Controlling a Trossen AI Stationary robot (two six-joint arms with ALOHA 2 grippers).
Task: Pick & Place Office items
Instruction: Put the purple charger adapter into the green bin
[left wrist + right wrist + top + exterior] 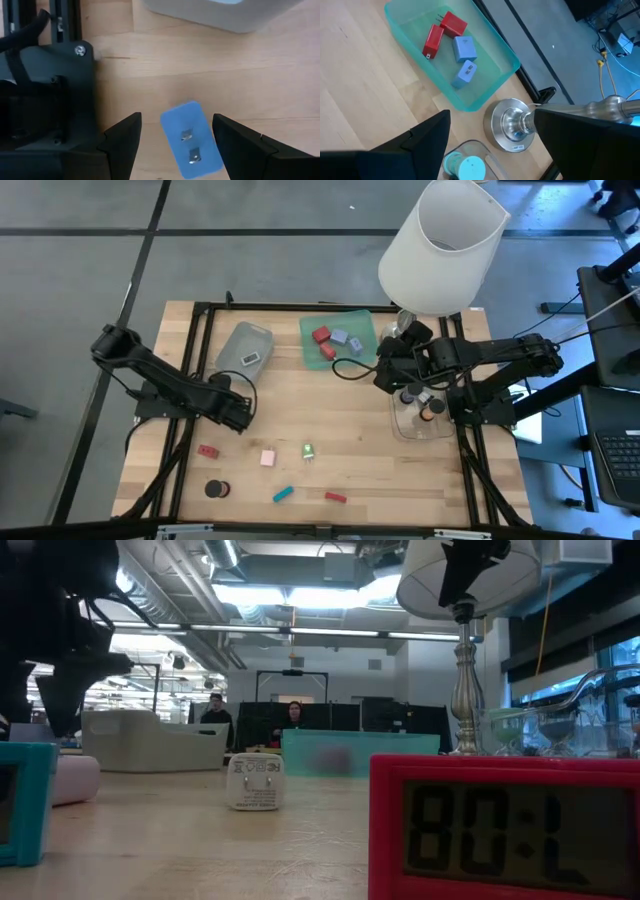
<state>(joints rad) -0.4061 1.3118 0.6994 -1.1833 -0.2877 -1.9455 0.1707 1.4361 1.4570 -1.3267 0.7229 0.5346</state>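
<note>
My left gripper (241, 408) is open, low over the table's left middle. A blue block with two metal prongs (192, 141) lies between its fingers without touching either; the gripper hides it in the high view. My right gripper (385, 372) is open and empty between the green tray (338, 340) and the clear tray (425, 418). Loose on the near table lie a red block (208, 451), a pink block (268, 458), a mint-green capped piece (309, 451), a black cylinder (213, 489), a teal bar (283, 494) and a red bar (335, 497).
The green tray holds red and lavender blocks (455, 47). The grey tray (245, 348) holds one piece. The clear tray holds black cylinders. A lamp with a large white shade (440, 245) stands at the back right, its metal base (512, 125) close under my right gripper.
</note>
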